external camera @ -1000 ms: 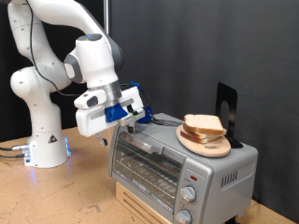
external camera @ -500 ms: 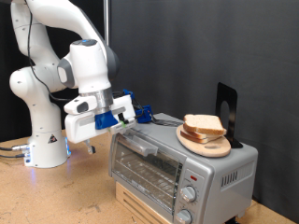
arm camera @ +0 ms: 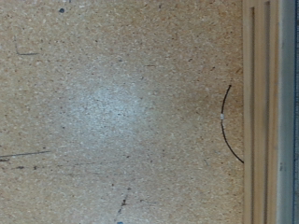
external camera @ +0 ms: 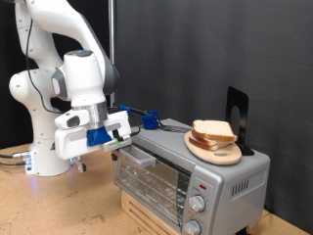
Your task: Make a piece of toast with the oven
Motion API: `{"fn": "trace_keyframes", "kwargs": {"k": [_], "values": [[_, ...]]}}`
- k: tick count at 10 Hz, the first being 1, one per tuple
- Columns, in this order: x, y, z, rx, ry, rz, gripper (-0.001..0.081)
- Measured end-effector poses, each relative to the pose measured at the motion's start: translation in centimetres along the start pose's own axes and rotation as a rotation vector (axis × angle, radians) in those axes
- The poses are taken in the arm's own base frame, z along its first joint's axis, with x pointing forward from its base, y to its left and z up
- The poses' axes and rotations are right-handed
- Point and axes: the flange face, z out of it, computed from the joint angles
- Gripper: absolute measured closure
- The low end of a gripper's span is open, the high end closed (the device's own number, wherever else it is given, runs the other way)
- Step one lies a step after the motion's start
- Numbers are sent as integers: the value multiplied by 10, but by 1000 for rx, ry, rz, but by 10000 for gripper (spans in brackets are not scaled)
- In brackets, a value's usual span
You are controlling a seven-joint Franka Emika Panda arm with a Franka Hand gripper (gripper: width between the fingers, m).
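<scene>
Item: oven (external camera: 186, 176), silver, on the counter (external camera: 59, 211) at the exterior view's lower right; glass door is partly open, tilted out at the top, bar handle at its top edge; two knobs on the panel at the exterior view's right.

Item: toast (external camera: 213, 131), pale with tan crust, lying on a round wooden plate (external camera: 217, 151) on top of the oven; not yet inside it.

Item: end effector (external camera: 119, 139), just beside the oven's upper corner at the exterior view's left, near the handle; it holds nothing that we can see; its fingers stand apart.

Step in hand, as we judge it: the door-opening stage; the bread is untouched, so loading is not yet done; the door would need to come down and stay down before the slice can go onto the rack.

Views compared: the exterior view gives arm, oven and toast; the wrist view gives only speckled counter (arm camera: 112, 112), a thin dark curved line and a pale edge along one side, with the oven's grey edge beyond it, and no fingers or bread.
</scene>
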Motion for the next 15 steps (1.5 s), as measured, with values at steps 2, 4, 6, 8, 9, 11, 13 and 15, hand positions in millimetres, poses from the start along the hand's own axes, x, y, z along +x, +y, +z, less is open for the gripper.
{"fn": "trace_keyframes", "kwargs": {"k": [2, 4, 6, 8, 9, 11, 13, 15], "values": [[7, 7, 2, -13, 12, -6, 6], [13, 14, 2, -30, 24, -17, 6], [15, 18, 3, -37, 28, -17, 6], [17, 19, 3, -39, 28, -14, 6], [17, 19, 4, -40, 29, -13, 6], [17, 19, 4, -41, 30, -15, 6], [17, 19, 4, -37, 26, -17, 6], [13, 16, 4, -5, -7, -31, 6]]}}
